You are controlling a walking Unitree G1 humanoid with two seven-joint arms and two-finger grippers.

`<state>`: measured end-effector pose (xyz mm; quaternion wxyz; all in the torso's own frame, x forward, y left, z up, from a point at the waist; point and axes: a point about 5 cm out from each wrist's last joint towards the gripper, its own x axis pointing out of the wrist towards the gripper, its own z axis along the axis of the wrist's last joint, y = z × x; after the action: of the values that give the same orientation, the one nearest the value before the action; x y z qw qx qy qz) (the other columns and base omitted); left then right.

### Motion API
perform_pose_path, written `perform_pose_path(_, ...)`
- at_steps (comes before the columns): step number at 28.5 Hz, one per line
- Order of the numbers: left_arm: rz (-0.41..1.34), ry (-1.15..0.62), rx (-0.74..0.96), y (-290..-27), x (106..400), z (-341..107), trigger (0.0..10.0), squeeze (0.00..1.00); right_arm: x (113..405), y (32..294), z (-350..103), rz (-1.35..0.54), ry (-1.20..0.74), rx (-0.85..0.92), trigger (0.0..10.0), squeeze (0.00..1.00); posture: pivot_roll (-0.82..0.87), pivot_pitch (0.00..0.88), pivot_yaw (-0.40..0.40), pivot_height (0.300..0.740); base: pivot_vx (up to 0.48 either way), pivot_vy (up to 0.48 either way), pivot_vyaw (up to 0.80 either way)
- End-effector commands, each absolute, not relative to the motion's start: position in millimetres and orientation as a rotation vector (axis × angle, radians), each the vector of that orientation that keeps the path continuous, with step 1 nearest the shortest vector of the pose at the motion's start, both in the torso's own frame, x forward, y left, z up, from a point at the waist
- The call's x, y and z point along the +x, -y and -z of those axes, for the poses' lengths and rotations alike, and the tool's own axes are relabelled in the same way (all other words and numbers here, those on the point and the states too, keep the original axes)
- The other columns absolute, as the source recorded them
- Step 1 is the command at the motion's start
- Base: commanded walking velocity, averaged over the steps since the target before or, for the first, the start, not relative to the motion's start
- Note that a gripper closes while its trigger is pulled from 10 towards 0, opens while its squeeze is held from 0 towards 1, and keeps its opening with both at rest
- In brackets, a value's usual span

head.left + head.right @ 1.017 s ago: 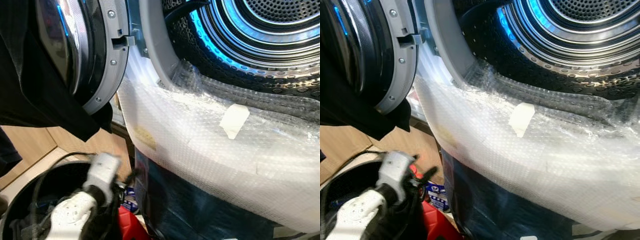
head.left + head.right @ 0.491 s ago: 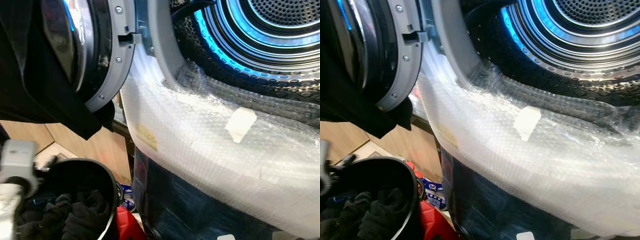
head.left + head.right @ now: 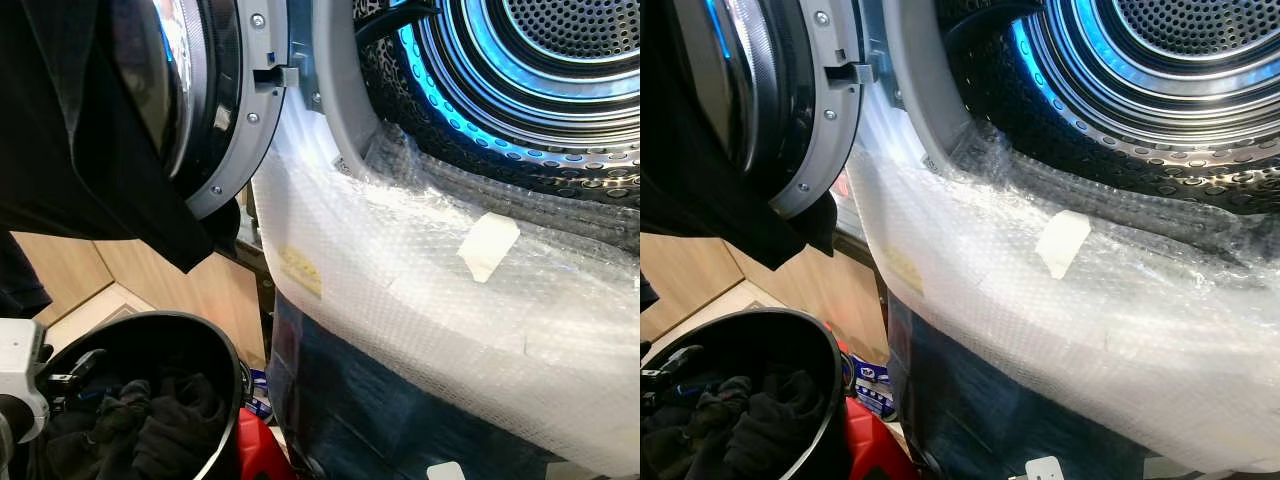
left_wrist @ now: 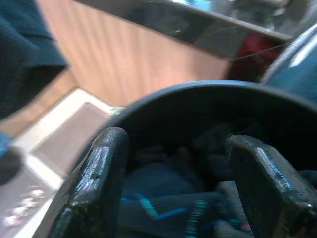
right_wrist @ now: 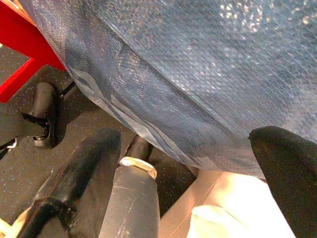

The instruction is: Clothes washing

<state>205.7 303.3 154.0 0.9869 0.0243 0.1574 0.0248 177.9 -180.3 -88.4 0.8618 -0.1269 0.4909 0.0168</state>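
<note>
A light wooden upright surface shows at lower left, most of it hidden behind the machine and its hanging cloth. The washing machine's drum glows blue at upper right, its far side cut off by the frame edge. Below the opening, the front is wrapped in bubble wrap with a strip of pale tape stuck on it; a dark blue panel shows through beneath. The open door swings to the left, and a black garment draped over it hides most of the glass.

A black round basket stands on the floor at lower left, beside the machine, holding dark clothes bunched together; single pieces are hard to tell apart. A red object is wedged between basket and machine, mostly hidden.

The left gripper hangs at the basket's rim, its fingers spread apart with nothing between them, though this view is blurred. The right gripper hangs low by the wrapped front, fingers apart and empty over dark flooring.
</note>
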Motion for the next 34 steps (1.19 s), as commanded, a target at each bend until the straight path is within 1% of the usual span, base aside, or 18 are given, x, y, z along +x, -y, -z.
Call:
perform_pose_path(1, -0.007, -0.358, 0.052, -298.9, 201.9, -147.9, 10.0, 0.00, 171.9, 179.7, 91.3, -0.037, -1.054, -0.262, 10.0, 0.00, 0.29, 0.064, 0.006, 0.740, 0.000, 0.000, 0.00)
perform_pose_path(4, 0.042, -0.388, 0.084, -291.7, 198.4, -143.1, 10.0, 0.00, 173.1, 180.0, 90.7, -0.037, -1.050, -0.264, 10.0, 0.00, 0.28, 0.065, 0.006, 0.740, 0.000, 0.000, 0.00)
perform_pose_path(8, 0.081, -0.406, 0.122, -290.5, 199.1, -139.3, 10.0, 0.00, 174.0, 180.5, 90.3, -0.038, -1.048, -0.268, 10.0, 0.00, 0.29, 0.064, 0.005, 0.740, 0.000, 0.000, 0.00)
perform_pose_path(10, 0.105, -0.431, 0.096, -286.8, 199.5, -134.8, 10.0, 0.00, 172.9, 181.7, 90.6, -0.034, -1.051, -0.266, 10.0, 0.00, 0.28, 0.063, 0.006, 0.740, 0.000, 0.000, 0.00)
perform_pose_path(18, 0.179, -0.464, 0.089, -274.8, 198.3, -126.6, 10.0, 0.00, 172.7, 182.0, 90.7, -0.036, -1.052, -0.268, 10.0, 0.00, 0.28, 0.066, 0.003, 0.740, 0.000, 0.000, 0.00)
perform_pose_path(20, 0.199, -0.532, 0.062, -268.7, 195.6, -118.2, 10.0, 0.00, 172.8, 181.7, 90.7, -0.037, -1.051, -0.267, 10.0, 0.00, 0.28, 0.065, 0.003, 0.740, 0.000, 0.000, 0.00)
perform_pose_path(23, 0.245, -0.548, 0.072, -257.8, 192.3, -114.9, 10.0, 0.00, 173.2, 181.1, 90.6, -0.035, -1.050, -0.263, 10.0, 0.00, 0.28, 0.069, 0.004, 0.740, 0.000, 0.000, 0.00)
perform_pose_path(29, 0.230, -0.551, 0.099, -260.7, 189.0, -122.9, 10.0, 0.00, 173.6, 180.6, 90.5, -0.039, -1.049, -0.263, 10.0, 0.00, 0.29, 0.072, 0.002, 0.740, 0.000, 0.000, 0.00)
perform_pose_path(34, 0.213, -0.541, 0.133, -268.6, 184.1, -134.9, 10.0, 0.00, 174.1, 181.3, 90.1, -0.040, -1.048, -0.265, 10.0, 0.00, 0.30, 0.073, 0.001, 0.740, 0.000, 0.000, 0.00)
